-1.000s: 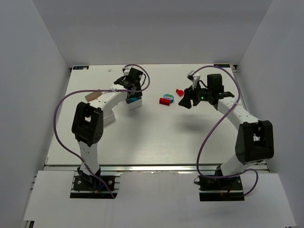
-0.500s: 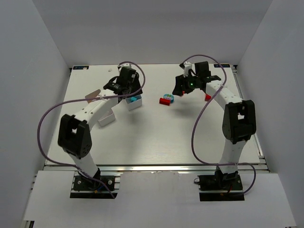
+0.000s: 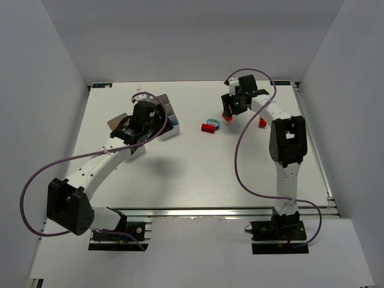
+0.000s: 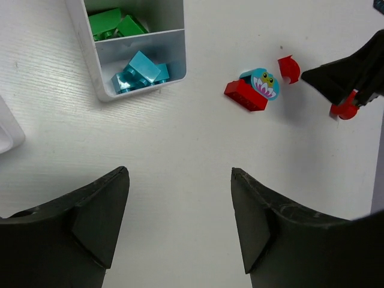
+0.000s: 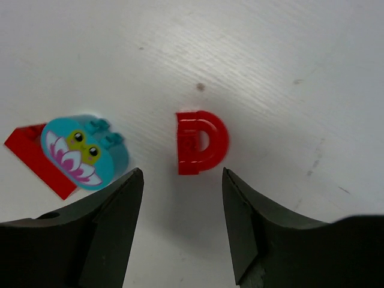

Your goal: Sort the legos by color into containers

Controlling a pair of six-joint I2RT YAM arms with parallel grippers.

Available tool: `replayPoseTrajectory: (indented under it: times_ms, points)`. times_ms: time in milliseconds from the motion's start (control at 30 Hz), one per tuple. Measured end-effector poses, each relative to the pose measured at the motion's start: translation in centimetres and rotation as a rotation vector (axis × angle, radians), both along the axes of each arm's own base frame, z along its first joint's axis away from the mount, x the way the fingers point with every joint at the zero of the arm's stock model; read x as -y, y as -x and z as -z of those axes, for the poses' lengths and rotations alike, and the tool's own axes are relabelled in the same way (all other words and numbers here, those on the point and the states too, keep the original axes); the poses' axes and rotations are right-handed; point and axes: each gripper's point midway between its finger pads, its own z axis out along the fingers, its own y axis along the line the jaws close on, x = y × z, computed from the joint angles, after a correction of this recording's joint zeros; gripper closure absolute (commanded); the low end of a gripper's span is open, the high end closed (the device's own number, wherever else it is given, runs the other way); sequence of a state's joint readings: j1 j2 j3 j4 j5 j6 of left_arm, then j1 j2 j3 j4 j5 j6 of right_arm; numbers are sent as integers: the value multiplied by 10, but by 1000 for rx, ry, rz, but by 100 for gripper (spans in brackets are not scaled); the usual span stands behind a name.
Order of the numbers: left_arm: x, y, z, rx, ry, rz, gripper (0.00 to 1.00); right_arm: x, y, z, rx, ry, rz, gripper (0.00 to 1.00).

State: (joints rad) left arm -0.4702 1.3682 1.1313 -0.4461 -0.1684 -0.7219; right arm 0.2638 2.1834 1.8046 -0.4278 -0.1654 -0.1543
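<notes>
Sitting near the red arch (image 5: 201, 142) is a frog piece (image 5: 84, 153).

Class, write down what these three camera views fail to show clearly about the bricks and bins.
1. Left wrist view: green compartment cut off by the top edge; second bin almost wholly cut off at the left edge.
2. Top view: left arm covers most of the divided bin.
3. Left wrist view: small red piece partly behind the right arm.
4. Right wrist view: red brick partly hidden by the round frog piece.
</notes>
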Motion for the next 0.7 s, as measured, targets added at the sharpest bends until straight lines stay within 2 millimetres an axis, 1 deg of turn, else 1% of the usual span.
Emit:
replayPoseTrajectory:
  times_ms: [33,100,200,300,400,533,633,700]
  points:
    - [-1,3,-1,4,8,-4,22,-3,5,4,-20,-9,-35,39]
    - [-2,6,-3,12,25,-13,22,-14,17,4,-49,-50,-116,37]
    - [-4,10,-1,14,48,-26,22,-36,34,-3,-66,-124,-279,31]
    - [-5,14,3,2,54,-35,22,-52,49,-13,-33,-144,-475,25]
    - [-7,17,5,-2,56,-42,22,-58,52,-16,44,-95,-626,20]
    - [-11,23,3,3,65,-51,22,-49,54,-10,120,27,-787,19]
    - [-13,29,1,11,80,-58,22,-45,45,-16,162,82,-831,20]
    - [-15,32,1,13,88,-62,22,-48,31,-26,193,85,-820,21]
